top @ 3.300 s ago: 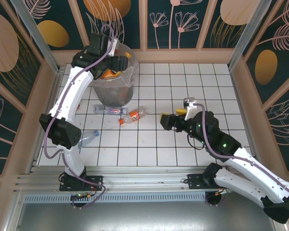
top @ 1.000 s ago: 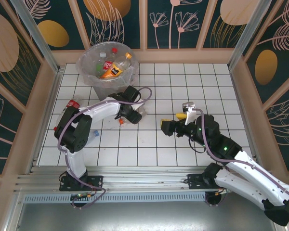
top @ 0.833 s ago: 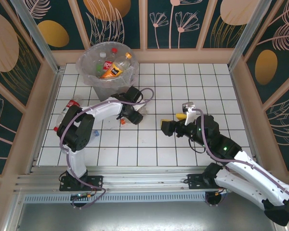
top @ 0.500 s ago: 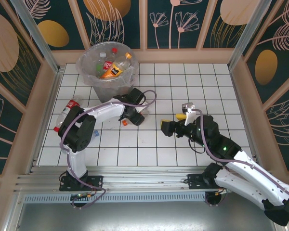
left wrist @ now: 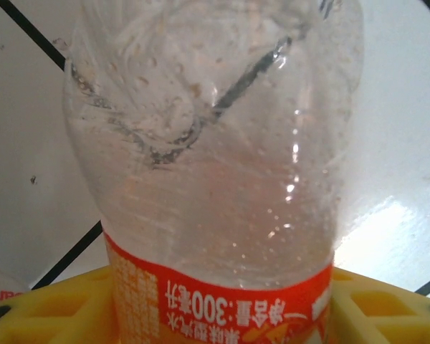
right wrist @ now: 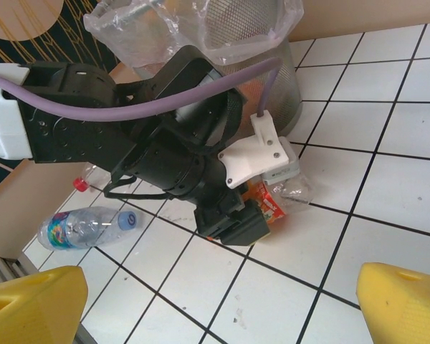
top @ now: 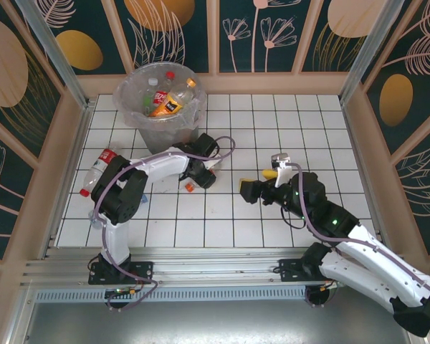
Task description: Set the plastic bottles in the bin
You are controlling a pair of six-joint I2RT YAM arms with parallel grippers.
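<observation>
One clear bottle (left wrist: 215,179), orange label, body creased, lies flat on white tiles (top: 272,122) near bin (top: 152,132). Long axis diagonal: cap near-left, base far-right. Left gripper (top: 201,175) pinches its label. Right gripper (right wrist: 218,301) spread wide above tiles. Walls (top: 272,36) teal, floral.

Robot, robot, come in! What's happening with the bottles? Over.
Left jaws pinching orange-label bottle on the floor. Right jaws open, empty. Bin just behind, other bottles inside. Over.
</observation>
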